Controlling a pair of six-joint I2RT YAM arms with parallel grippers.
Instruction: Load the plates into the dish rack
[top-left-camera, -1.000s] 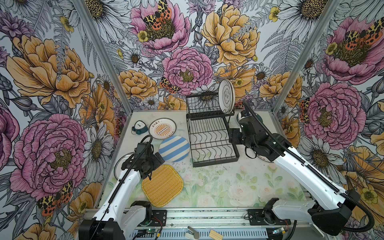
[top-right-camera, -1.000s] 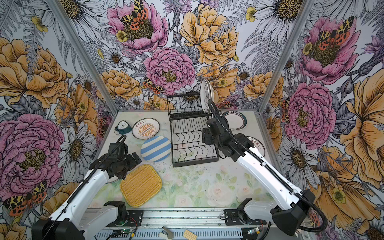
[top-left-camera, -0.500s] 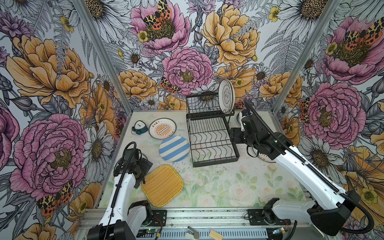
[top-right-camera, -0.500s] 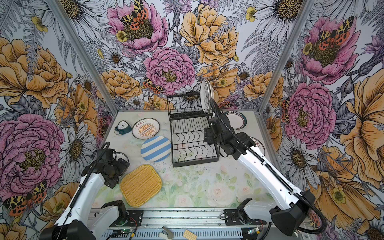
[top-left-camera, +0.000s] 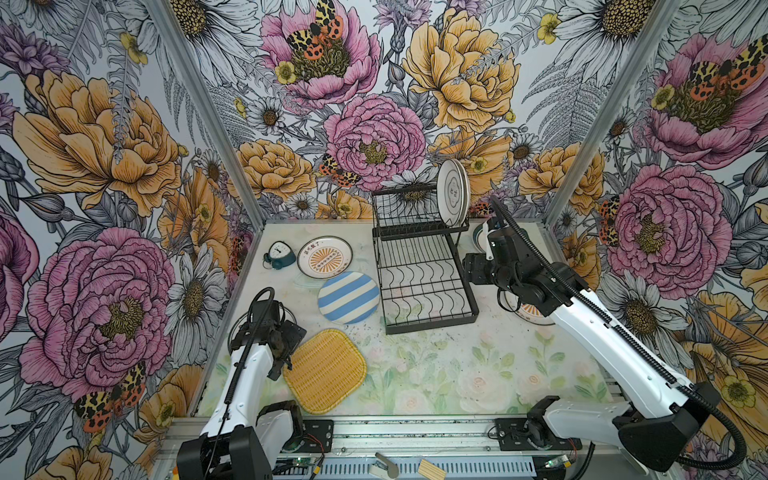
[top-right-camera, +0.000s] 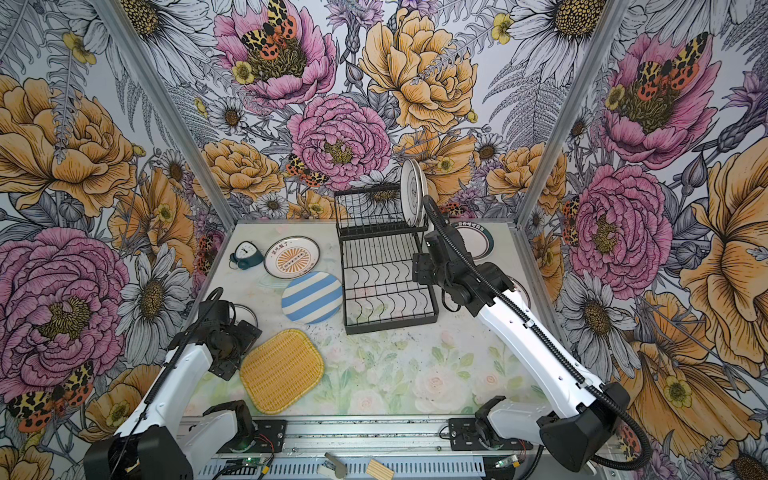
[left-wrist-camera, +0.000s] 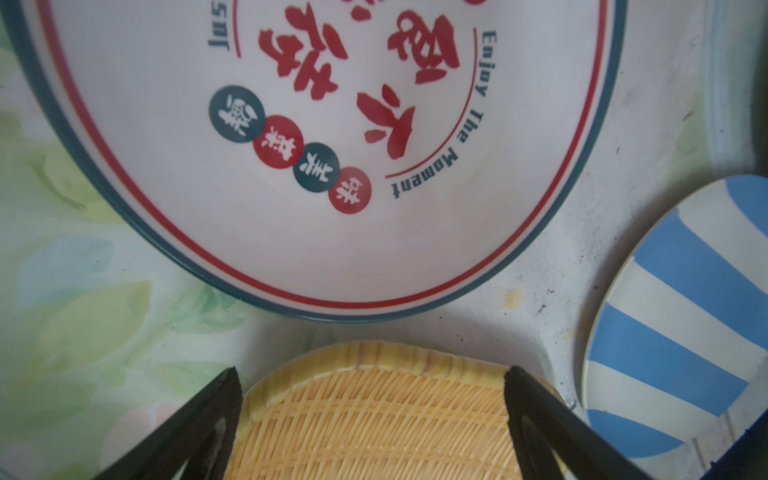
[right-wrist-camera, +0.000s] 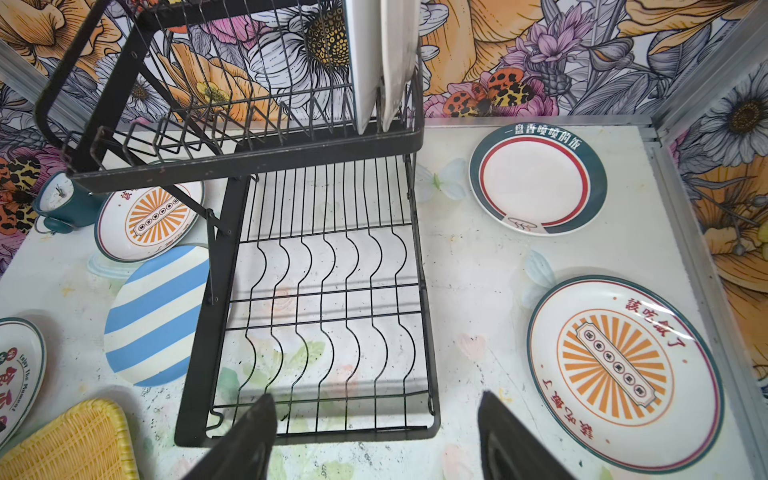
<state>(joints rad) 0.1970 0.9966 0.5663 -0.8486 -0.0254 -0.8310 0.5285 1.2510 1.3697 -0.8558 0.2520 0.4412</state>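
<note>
Tools released | left tool (left-wrist-camera: 372, 376) over yellow plate (left-wrist-camera: 374, 432) | right tool (right-wrist-camera: 378, 411) beside dish rack (right-wrist-camera: 291, 150)

Far left on my bench I see a small teal alarm clock with a white face (top-left-camera: 279, 254), standing on the pale floral-printed tabletop (top-left-camera: 436, 374).

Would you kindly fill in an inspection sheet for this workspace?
Surface: floral-print table, dark specks near the dish rack.
Job's things: two upright plates on the rack's upper shelf, lower tray bare; striped plate, yellow woven plate, two sunburst plates, red-character plate, teal-rimmed plate flat on the table.
Clutter: teal alarm clock beside a sunburst plate.
End effectors: left end effector open over the woven plate's edge; right end effector open, empty, facing the rack.
Cables: black cables along both arms.
Surroundings: floral walls, metal corner posts.
</note>
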